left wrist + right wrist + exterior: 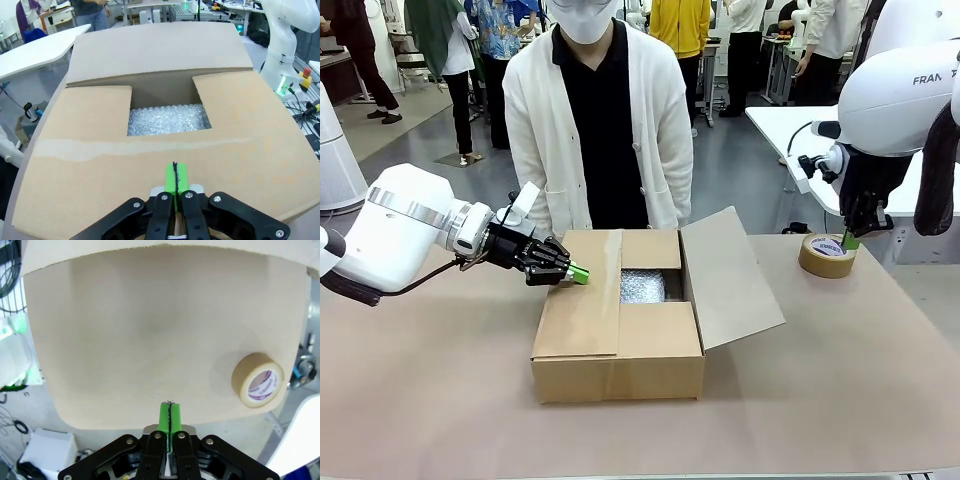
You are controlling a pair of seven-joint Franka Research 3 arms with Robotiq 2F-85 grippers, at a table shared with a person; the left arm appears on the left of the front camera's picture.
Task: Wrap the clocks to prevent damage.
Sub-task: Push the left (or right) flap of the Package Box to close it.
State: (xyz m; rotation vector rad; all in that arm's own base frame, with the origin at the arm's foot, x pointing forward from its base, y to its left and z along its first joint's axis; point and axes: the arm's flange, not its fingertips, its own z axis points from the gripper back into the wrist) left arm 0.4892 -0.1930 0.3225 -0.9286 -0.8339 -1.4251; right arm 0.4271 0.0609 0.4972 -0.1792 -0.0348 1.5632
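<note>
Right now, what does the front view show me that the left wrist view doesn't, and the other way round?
The front view adds the person in a white cardigan behind the table, the tape roll on its right side, and the right gripper, shut, by that roll. The left wrist view adds a red button on a yellow base, off beyond the box. Both share the cardboard box, three flaps folded down and one standing open, the bubble wrap in the gap, and the left gripper, shut, above the near flap.

Flaps [92, 112] hide most of the bubble wrap [167, 119] — contents unseen.
</note>
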